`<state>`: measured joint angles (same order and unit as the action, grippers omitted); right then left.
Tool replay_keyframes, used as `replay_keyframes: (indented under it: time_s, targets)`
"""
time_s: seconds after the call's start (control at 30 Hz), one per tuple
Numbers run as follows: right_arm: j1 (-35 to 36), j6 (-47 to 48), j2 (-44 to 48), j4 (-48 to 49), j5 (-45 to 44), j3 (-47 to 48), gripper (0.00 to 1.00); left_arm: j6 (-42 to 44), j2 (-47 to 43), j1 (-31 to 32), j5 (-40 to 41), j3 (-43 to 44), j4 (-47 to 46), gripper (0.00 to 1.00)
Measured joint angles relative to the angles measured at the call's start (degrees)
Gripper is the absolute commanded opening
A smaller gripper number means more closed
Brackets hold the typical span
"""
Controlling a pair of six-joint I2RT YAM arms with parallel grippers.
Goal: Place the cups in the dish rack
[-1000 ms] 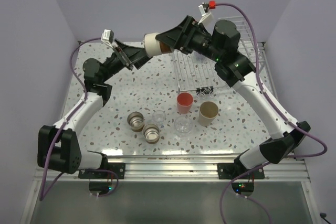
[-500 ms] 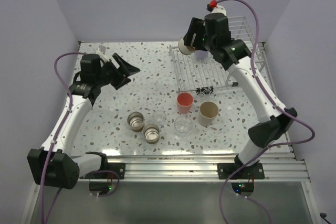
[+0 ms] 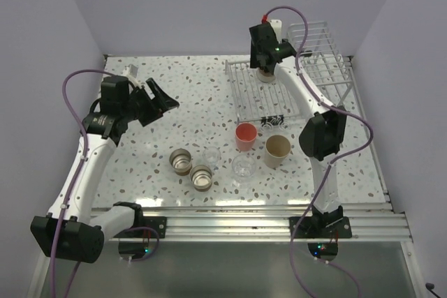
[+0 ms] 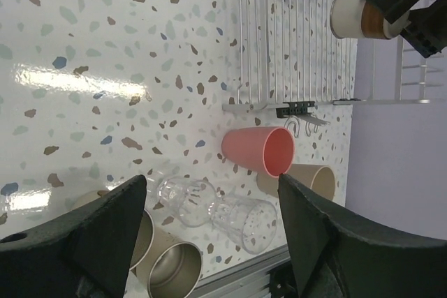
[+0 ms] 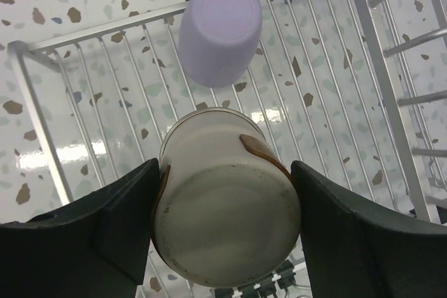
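The speckled table [image 3: 202, 102] is taken up at its far right corner by the wire dish rack [image 3: 246, 100]. Above the rack's low grid, the right gripper [image 5: 225, 186] is clamped on a brownish cup [image 5: 227, 235], which is held base-up and not yet set down. The left gripper [image 3: 165, 95] is held over the table's left side, fingers apart and empty. One lavender cup [image 5: 220, 29] is already stood upside down on the grid. Six are left near the middle of the near edge: a beige cup [image 3: 277, 150], a coral-red cup [image 3: 246, 136], two brownish cups [image 3: 181, 160] and two clear cups [image 3: 243, 167]. About a quarter of the task is judged done.
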<state>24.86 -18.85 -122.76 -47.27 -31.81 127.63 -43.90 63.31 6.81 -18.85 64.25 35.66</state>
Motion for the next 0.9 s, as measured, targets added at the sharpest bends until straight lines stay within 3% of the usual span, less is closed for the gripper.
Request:
replay_keyframes:
  time_s: [0.23,0.9]
  targets:
    - [-3.08,-0.17,-10.62,-3.87,-0.87,11.61,0.0,3.19,1.25,0.0,1.81,1.55,1.88,0.79]
    - [-5.75,-5.09,-14.73,-4.39,1.9,9.53,0.0,4.79,5.9,-0.04,3.48,2.23,2.6,0.78]
